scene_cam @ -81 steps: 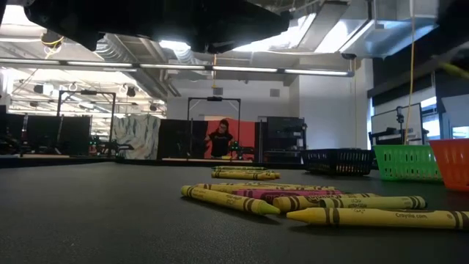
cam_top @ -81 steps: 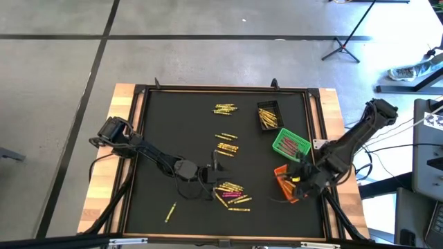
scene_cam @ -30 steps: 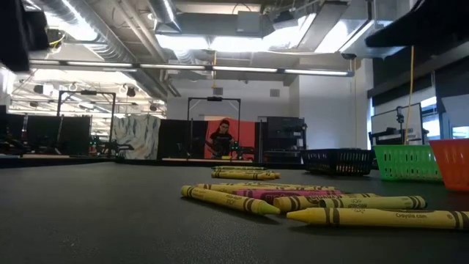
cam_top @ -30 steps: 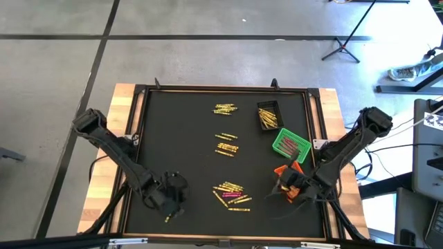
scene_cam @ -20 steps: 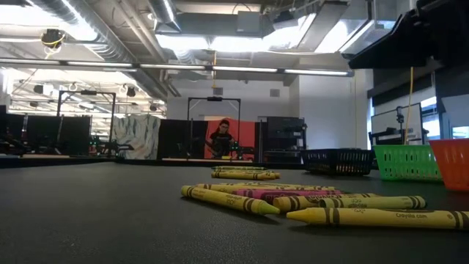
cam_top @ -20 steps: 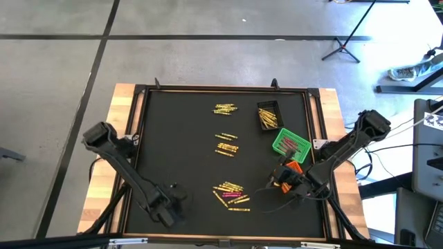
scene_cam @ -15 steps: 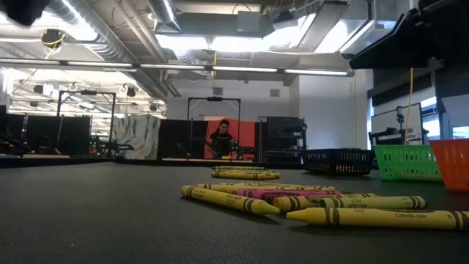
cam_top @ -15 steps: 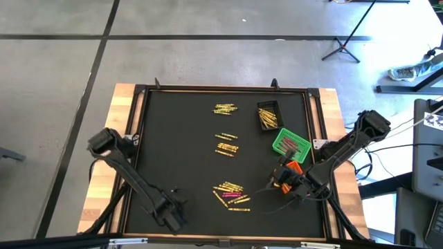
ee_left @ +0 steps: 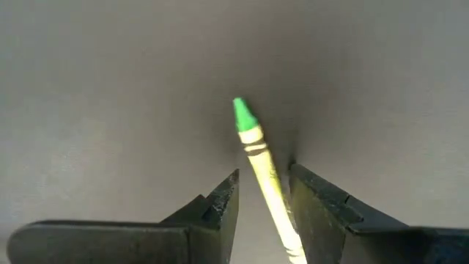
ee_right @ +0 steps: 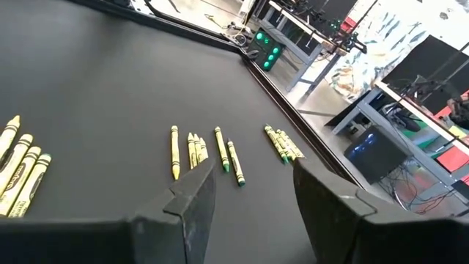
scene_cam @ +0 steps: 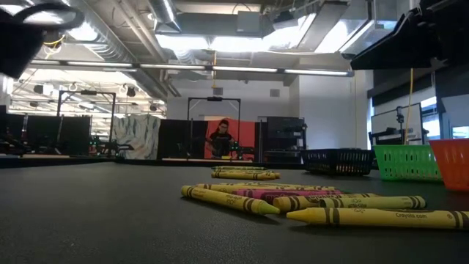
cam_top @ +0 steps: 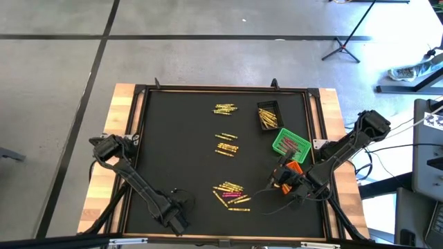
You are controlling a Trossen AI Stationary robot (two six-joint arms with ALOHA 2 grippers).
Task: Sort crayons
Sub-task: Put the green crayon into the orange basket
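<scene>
Left gripper [ee_left: 262,209] is low over the black surface [cam_top: 180,138], fingers spread astride a lone yellow green-tipped wax crayon [ee_left: 258,154], lined up to pinch. Right gripper [ee_right: 253,194] hovers with spread fingers near the orange plastic bin [cam_top: 293,168].

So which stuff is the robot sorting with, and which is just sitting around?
For the job:
- crayons scattered on the black mat
- lone crayon between the left gripper fingers
- black bin, green bin, orange bin

Just there:
- tripod stand on the floor
- person far behind
</scene>
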